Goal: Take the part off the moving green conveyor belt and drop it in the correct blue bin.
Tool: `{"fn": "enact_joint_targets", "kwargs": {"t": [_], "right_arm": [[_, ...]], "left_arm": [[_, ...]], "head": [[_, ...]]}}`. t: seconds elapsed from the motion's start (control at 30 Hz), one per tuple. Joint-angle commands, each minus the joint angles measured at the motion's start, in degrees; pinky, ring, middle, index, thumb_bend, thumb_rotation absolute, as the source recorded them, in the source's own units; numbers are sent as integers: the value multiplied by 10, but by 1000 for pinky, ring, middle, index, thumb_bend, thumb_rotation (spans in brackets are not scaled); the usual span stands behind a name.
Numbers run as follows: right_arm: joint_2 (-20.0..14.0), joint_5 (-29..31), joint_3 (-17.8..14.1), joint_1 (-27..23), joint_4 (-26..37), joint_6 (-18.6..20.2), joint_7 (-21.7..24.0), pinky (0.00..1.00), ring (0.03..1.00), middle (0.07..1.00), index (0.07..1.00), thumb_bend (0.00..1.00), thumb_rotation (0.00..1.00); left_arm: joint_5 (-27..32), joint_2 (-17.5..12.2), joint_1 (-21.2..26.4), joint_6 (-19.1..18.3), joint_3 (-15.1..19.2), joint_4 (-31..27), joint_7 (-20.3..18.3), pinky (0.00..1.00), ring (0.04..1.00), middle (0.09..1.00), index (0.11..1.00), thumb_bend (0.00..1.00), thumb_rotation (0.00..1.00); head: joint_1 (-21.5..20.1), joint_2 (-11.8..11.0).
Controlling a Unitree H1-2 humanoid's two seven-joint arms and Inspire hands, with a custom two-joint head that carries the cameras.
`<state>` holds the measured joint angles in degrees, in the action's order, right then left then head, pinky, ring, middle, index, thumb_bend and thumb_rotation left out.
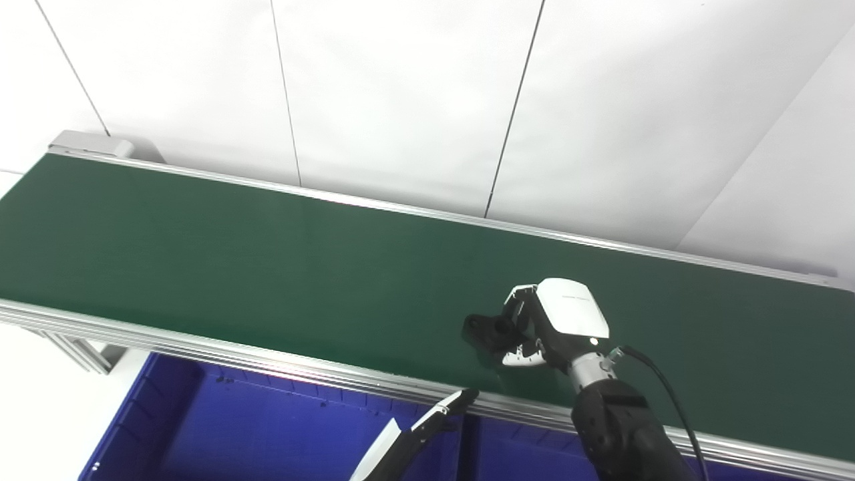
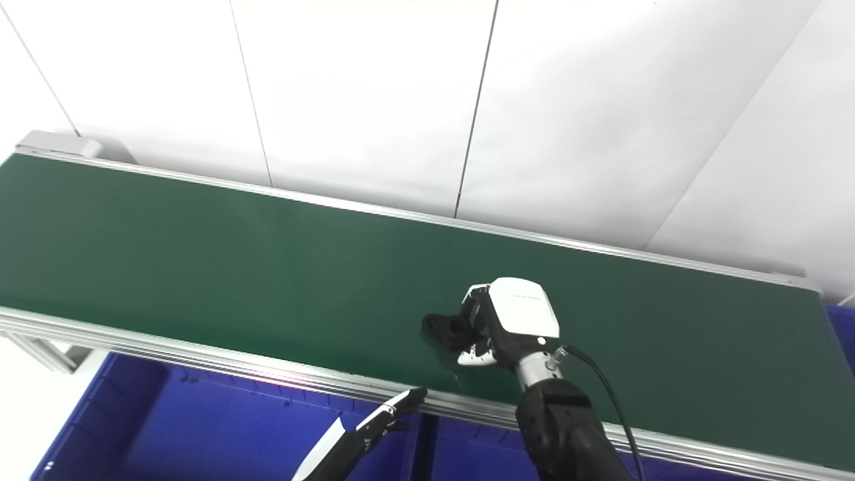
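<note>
We see our right hand point(image 1: 558, 324) over the green conveyor belt point(image 1: 267, 267), its fingers curled around the black part point(image 1: 486, 331), which juts out to the hand's left, near the belt's near rail. Ahead of the hand the belt runs bare to its far rail. Our left hand point(image 2: 394, 409) shows only as fingertips by the near rail, above the blue bin point(image 1: 267, 434); we cannot tell its spread.
</note>
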<state>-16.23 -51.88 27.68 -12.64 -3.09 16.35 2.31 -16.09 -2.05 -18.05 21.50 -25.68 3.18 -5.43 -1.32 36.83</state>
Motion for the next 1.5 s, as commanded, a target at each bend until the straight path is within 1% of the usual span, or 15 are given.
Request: {"fn": "enact_joint_targets", "kwargs": {"t": [0.0, 0.13, 0.23, 0.37, 0.4, 0.5, 0.7, 0.87, 0.9, 0.93, 0.97, 1.07, 1.2, 1.33, 1.47], "right_arm": [[-12, -8, -11, -2, 35, -17, -7, 179, 242, 471, 485, 526, 0], [-22, -16, -20, 18, 76, -10, 10, 150, 210, 470, 485, 525, 0], [-36, -14, -32, 38, 110, -19, 15, 134, 191, 470, 486, 525, 0], [-56, -15, -45, 61, 150, -27, 24, 185, 250, 472, 486, 524, 0], [-60, -13, -51, 69, 164, -25, 28, 203, 272, 473, 487, 524, 0], [-65, -6, -68, 86, 190, -23, 37, 182, 247, 472, 487, 523, 0], [-88, 14, -112, 135, 247, -48, 34, 158, 213, 470, 486, 524, 0], [-100, 24, -145, 181, 308, -48, 58, 148, 204, 470, 486, 522, 0], [-100, 26, -150, 192, 324, -46, 65, 148, 206, 470, 485, 522, 0], [-100, 29, -156, 204, 339, -42, 73, 141, 199, 469, 485, 522, 0], [-97, 30, -161, 214, 354, -38, 82, 140, 198, 469, 485, 522, 0], [-90, 27, -170, 248, 389, -38, 97, 143, 201, 469, 485, 523, 0], [-66, 20, -171, 293, 412, -36, 106, 160, 220, 470, 485, 523, 0], [-32, -13, -163, 331, 395, -38, 95, 147, 205, 469, 485, 524, 0], [-8, -38, -154, 347, 354, -52, 73, 129, 184, 469, 485, 525, 0]], "left_arm": [[3, 4, -4, 7, -2, -18, -2, 864, 926, 940, 930, 765, 864], [9, 1, -4, -1, 1, -24, -7, 875, 933, 945, 938, 772, 871], [15, -1, -4, 2, 4, -21, -10, 870, 931, 944, 940, 776, 873], [18, -3, -3, 5, 8, -20, -12, 863, 925, 939, 943, 775, 873], [21, -3, -3, 6, 9, -19, -13, 860, 922, 935, 941, 770, 870], [28, -4, -3, 5, 11, -20, -18, 867, 924, 936, 941, 766, 869], [30, -7, -4, 9, 15, -24, -22, 894, 937, 939, 947, 741, 874], [36, -12, -8, 1, 19, -36, -28, 911, 947, 946, 955, 745, 889], [37, -15, -9, -4, 19, -43, -31, 926, 955, 951, 959, 739, 893], [39, -16, -10, -7, 20, -47, -33, 953, 969, 961, 964, 729, 896], [43, -19, -12, -13, 20, -55, -37, 957, 972, 962, 965, 727, 896], [58, -24, -17, -34, 23, -81, -47, 989, 991, 980, 976, 724, 899], [65, -29, -22, -65, 29, -114, -55, 997, 994, 973, 985, 729, 923], [74, -33, -21, -93, 32, -138, -61, 993, 990, 971, 981, 743, 923], [77, -35, -19, -106, 33, -152, -65, 974, 982, 968, 982, 749, 924]], "head": [[-4, 2], [-12, 4], [-17, 5], [-24, 7], [-27, 8], [-31, 10], [-43, 14], [-59, 29], [-69, 43], [-69, 43], [-79, 57], [-96, 82], [-112, 105], [-117, 121], [-121, 132]]}}
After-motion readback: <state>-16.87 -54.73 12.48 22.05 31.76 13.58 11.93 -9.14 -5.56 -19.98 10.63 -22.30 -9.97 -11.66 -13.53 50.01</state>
